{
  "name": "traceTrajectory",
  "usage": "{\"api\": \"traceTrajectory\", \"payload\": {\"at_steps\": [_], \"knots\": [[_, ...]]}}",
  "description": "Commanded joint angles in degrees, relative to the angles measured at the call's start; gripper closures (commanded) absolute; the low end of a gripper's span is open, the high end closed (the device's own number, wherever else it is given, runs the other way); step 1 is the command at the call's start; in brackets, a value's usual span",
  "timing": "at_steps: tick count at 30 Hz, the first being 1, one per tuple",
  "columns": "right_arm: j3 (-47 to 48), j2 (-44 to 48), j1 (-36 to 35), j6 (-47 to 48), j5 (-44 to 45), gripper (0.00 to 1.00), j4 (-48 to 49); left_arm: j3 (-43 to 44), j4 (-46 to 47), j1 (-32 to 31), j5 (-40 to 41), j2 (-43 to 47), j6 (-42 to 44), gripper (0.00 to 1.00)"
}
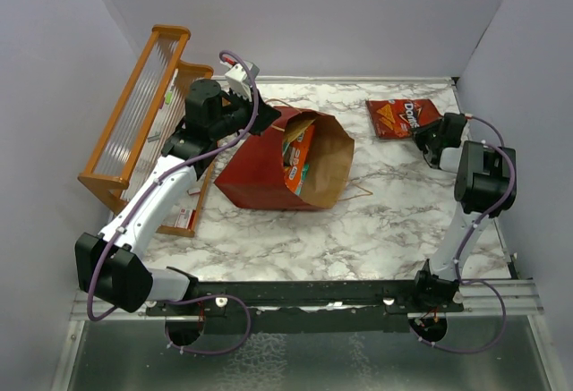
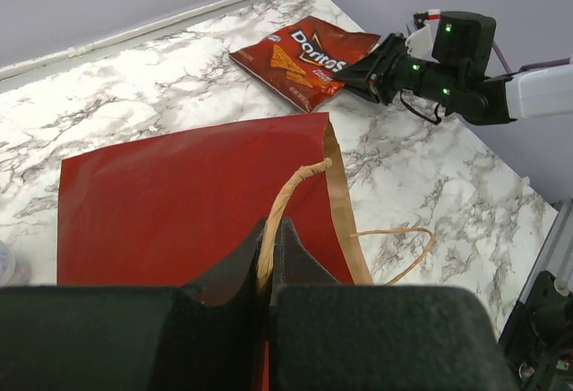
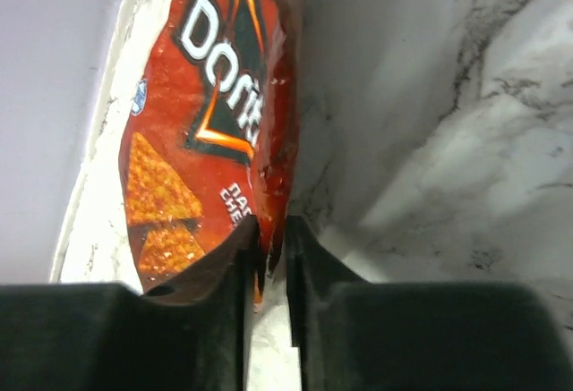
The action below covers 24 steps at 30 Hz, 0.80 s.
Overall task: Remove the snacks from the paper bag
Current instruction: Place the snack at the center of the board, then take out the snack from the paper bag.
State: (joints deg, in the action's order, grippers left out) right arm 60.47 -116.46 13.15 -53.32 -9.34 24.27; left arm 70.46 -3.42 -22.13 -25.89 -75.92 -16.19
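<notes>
Set-down of the crinkly dark red Doritos bag (image 3: pixel 206 114): my right gripper (image 3: pixel 271 230) pinches its edge, resting on marble (image 3: pixel 430 140) ahead. My left gripper (image 2: pixel 269 234) clamps the dark red paper bag's (image 2: pixel 179 194) twine handle (image 2: pixel 288 196). Next, probably: release, fetch the orange packet (image 1: pixel 298 154) inside.

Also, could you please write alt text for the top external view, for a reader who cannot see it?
A red paper bag lies tipped on a marble table, orange packets showing in its open mouth, its twine handle pinched by the left tool. The right tool grips a Doritos bag at the far right.
</notes>
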Motion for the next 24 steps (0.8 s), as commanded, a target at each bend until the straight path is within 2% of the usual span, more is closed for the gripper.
{"api": "traceTrajectory", "payload": {"at_steps": [1,3,9,17,21,24], "knots": [[-3.6,2.6,1.2,2.3,-1.7,0.72,-0.7,-0.7,1.9,0.2,0.2,1.2,-0.3,1.00],[-5.3,4.3,2.0,2.9,-2.8,0.66,-0.4,-1.0,2.3,0.3,0.2,1.4,-0.4,1.00],[-11.2,15.6,4.2,6.3,-3.5,0.59,-6.3,-1.2,2.6,0.3,0.3,2.0,-0.4,1.00],[-24.7,33.0,1.9,12.3,-22.3,0.60,-1.2,-1.1,2.7,0.3,-0.6,1.8,-1.0,1.00],[-27.0,42.2,-1.7,17.0,-26.0,0.57,-6.8,-1.1,2.9,0.3,-1.3,1.9,-1.3,1.00],[-27.9,49.2,-3.4,17.7,-30.0,0.51,-10.4,-0.9,2.7,0.3,-1.1,1.7,-1.3,1.00]]}}
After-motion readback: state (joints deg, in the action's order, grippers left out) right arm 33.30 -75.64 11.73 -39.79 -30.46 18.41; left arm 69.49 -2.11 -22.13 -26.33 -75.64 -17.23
